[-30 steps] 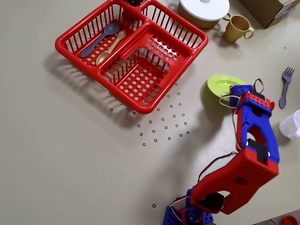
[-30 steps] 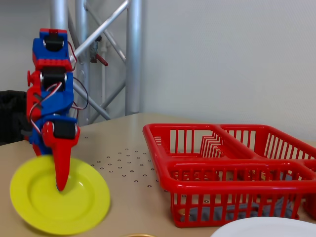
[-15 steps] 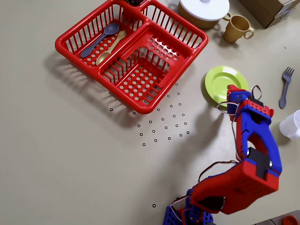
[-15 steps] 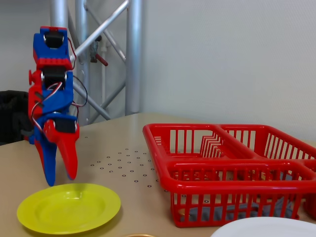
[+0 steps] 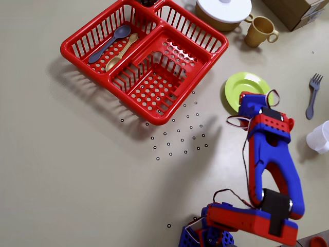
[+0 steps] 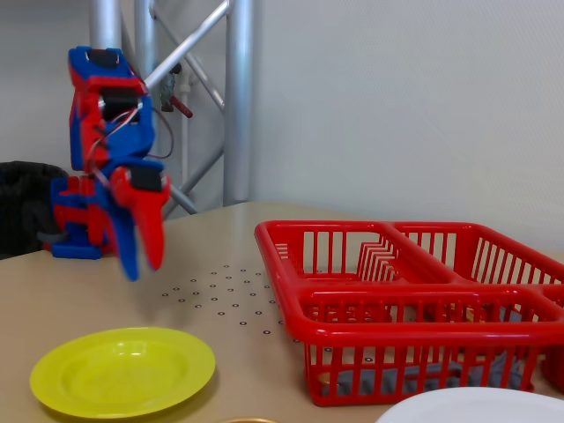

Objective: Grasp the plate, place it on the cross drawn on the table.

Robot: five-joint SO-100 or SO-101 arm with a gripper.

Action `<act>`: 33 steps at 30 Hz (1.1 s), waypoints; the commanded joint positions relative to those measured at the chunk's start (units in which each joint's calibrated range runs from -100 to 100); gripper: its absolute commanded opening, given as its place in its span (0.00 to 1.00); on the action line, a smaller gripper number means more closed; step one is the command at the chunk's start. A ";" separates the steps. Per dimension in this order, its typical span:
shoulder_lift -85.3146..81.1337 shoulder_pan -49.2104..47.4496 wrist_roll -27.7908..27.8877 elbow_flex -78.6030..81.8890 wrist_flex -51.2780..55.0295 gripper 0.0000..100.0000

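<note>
The lime-green plate (image 5: 245, 85) lies flat on the beige table (image 5: 77, 170) at the right; it also shows in the fixed view (image 6: 123, 370), at the front left. My gripper (image 5: 251, 103) points down and hangs over the plate's near edge, covering part of the rim in the overhead view. In the fixed view the gripper (image 6: 144, 271) is a little above the table, behind the plate and not touching it. Its blue and red fingers stand close together and hold nothing. I cannot make out the cross in either view.
A red basket (image 5: 169, 110) holding two spoons (image 5: 115, 43) stands left of the plate. A white lid (image 5: 223, 9) on a pot, a tan mug (image 5: 260, 31), a grey fork (image 5: 312, 95) and a white cup (image 5: 321, 137) lie around it. Small black ringed dots (image 5: 180, 135) mark the table.
</note>
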 commanded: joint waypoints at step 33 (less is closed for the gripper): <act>-74.59 -28.82 -12.70 65.64 -12.03 0.00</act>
